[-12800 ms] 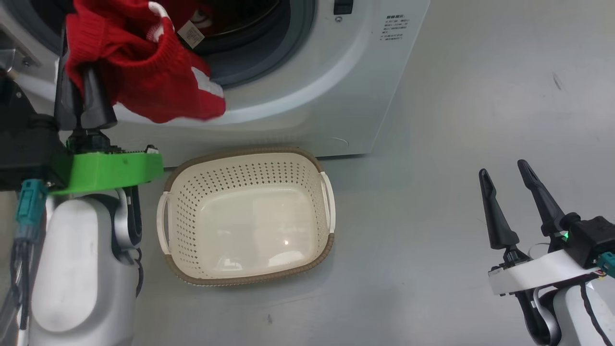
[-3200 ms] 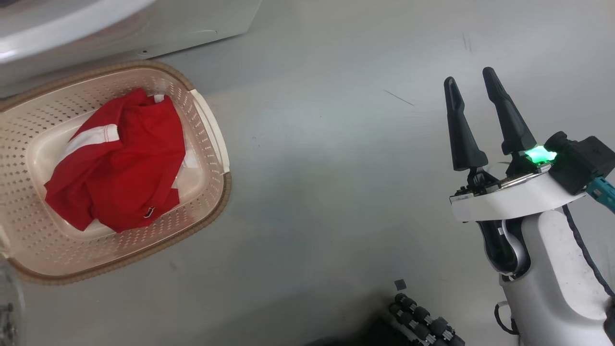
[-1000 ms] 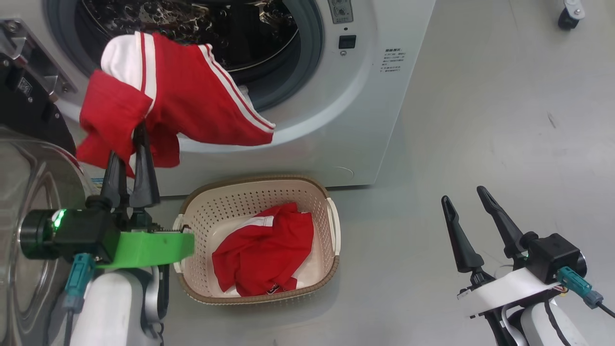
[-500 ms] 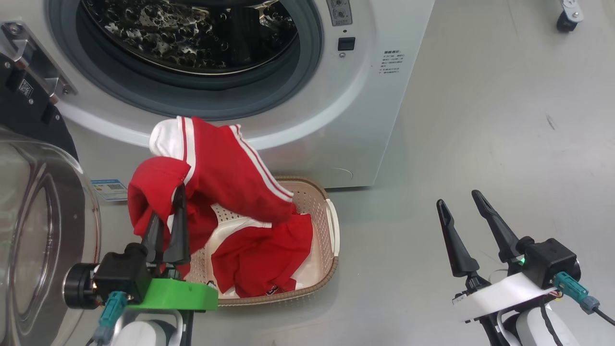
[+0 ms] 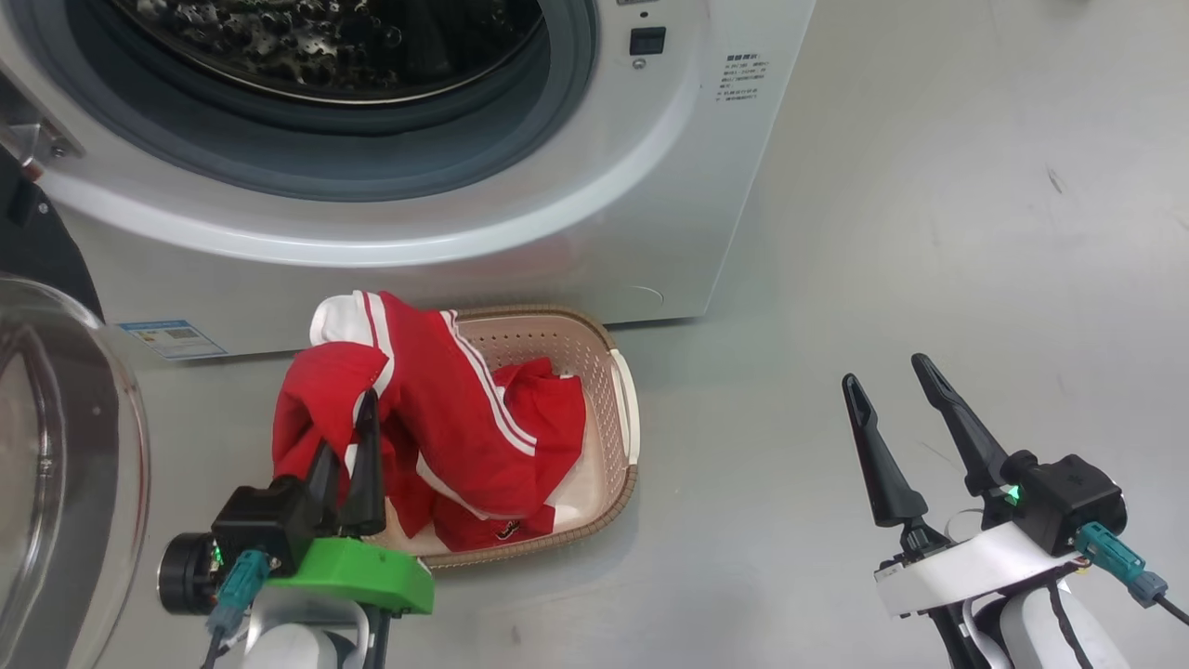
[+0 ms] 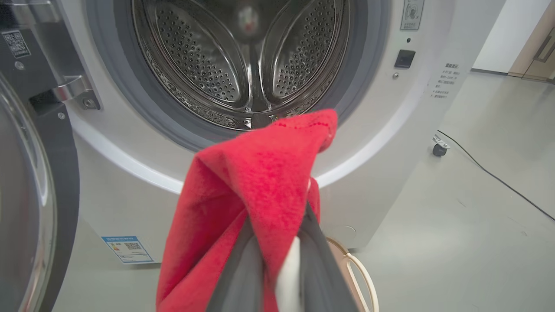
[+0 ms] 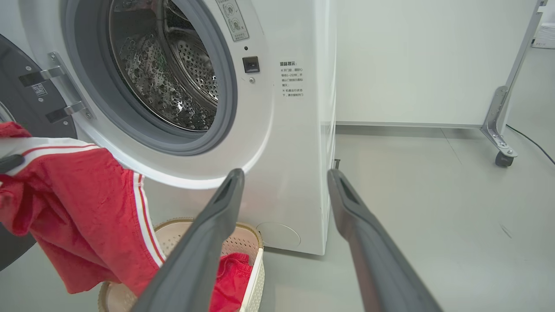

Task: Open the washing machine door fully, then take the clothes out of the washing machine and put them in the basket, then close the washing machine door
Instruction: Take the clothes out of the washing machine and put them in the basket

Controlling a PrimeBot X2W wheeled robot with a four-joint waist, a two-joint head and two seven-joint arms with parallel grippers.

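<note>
**Head view, unloading stage.** The washing machine door [image 5: 65, 465] stands swung open at 9 o'clock. At 12 o'clock, the drum [image 5: 325, 46] of the washing machine [image 5: 650, 214] looks empty as far as it is visible. One red garment [image 5: 553, 409] lies in the basket [image 5: 620, 409] near centre. The left gripper [image 5: 348, 437], at 7 o'clock, has its fingers pinching a striped garment [image 5: 437, 400], which hangs over the basket's 9 o'clock side and is not yet released. The right gripper [image 5: 885, 370], at 4 o'clock, has its fingers spread and holds nothing. Judged remaining: release the garment, check the drum, close the door.
</note>
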